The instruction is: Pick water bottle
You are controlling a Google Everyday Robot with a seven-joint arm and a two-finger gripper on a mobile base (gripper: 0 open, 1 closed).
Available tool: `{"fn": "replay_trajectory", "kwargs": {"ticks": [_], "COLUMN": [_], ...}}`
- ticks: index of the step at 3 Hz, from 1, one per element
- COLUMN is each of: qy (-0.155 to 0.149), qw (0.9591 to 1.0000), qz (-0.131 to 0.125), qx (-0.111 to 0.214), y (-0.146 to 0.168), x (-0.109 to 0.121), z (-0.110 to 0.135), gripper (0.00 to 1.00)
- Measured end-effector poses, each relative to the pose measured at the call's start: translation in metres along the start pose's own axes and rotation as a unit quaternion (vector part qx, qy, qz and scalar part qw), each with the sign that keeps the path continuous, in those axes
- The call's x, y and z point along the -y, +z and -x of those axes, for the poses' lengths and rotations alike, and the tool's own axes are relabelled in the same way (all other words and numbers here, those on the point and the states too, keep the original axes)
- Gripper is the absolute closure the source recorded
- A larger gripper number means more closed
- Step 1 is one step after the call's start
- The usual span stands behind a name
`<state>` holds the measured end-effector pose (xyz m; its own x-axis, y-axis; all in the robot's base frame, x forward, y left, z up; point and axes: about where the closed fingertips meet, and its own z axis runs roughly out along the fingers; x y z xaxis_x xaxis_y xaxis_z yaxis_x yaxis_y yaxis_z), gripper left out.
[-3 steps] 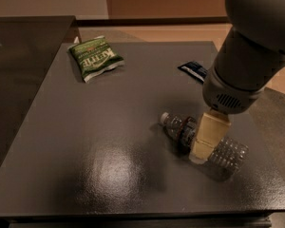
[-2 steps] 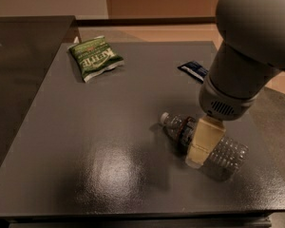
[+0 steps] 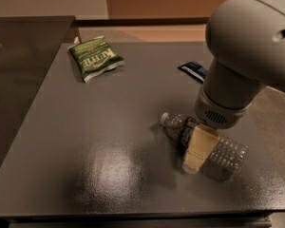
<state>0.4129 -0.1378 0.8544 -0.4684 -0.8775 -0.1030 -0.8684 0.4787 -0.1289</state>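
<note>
I'm at the grasp step. The water bottle lies on its side toward 4 o'clock on the dark table, white cap pointing to 10 o'clock. My gripper is down across its middle, near the label band. I cannot tell whether it has closed on the bottle. Next I'd want a firm squeeze confirmed, then a straight lift. The green Kettle chip bag at 11 o'clock and the blue packet at 2 o'clock sit well apart.
</note>
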Motion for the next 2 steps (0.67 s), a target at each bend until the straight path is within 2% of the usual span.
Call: {"fn": "replay_trajectory", "kwargs": {"ticks": [1, 2], "qy": [-0.001, -0.002], "qw": [0.9999, 0.9999], "qz": [0.004, 0.007], "qx": [-0.009, -0.014], "y": [0.0071, 0.0103], "x": [-0.0029, -0.0053], "z": [-0.0009, -0.0014], "gripper": [0.18, 0.42]}}
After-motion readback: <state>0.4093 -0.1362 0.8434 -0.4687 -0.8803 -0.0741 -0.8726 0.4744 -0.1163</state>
